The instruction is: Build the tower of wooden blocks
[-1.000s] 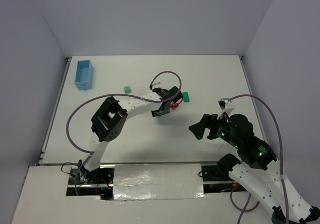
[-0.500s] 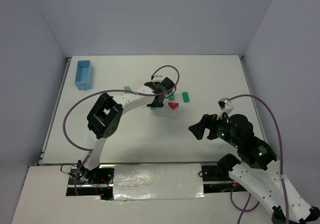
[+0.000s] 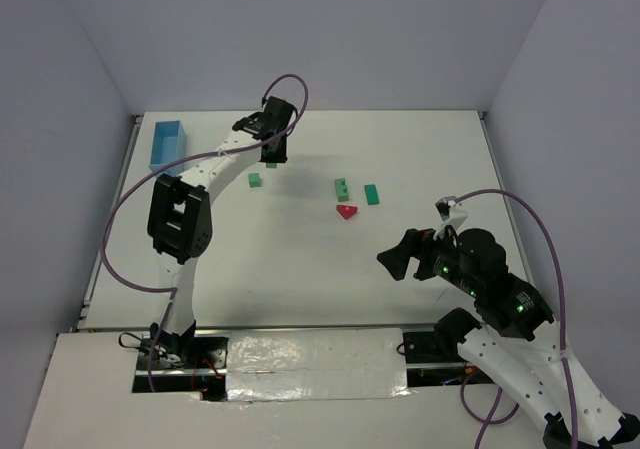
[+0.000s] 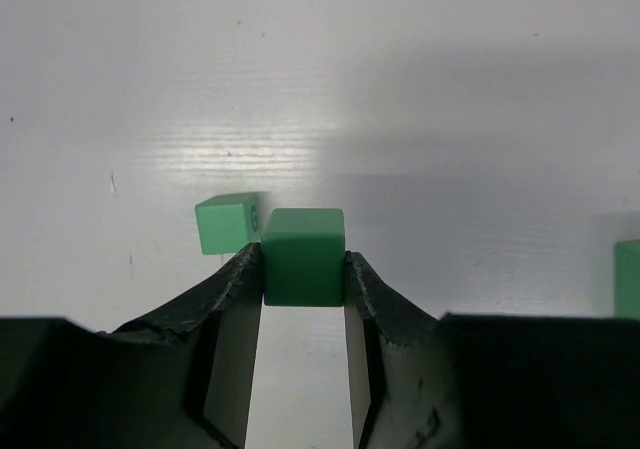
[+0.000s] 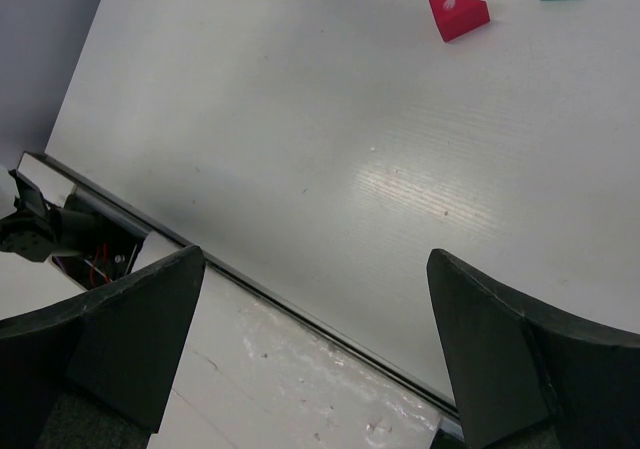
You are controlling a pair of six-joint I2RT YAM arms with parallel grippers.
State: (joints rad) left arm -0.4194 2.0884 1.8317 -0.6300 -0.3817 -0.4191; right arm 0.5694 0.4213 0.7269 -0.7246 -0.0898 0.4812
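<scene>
The left gripper is clamped on a green cube, well off to the left of the red roof piece and beyond it; a second green cube lies just beside the held one; a third green block and a fourth green block sit just beyond the red roof piece; the right gripper hangs with fingers spread wide, on its near right.

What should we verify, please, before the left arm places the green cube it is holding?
1. Grip: left gripper shut squarely on the green cube: ok.
2. Cube lined up over the loose green block: not ok, that block sits off to one side.
3. Cube's height above the table: cannot tell.
4. Right gripper open and parked apart: ok.
5. Red roof piece lying free for later: ok.
</scene>
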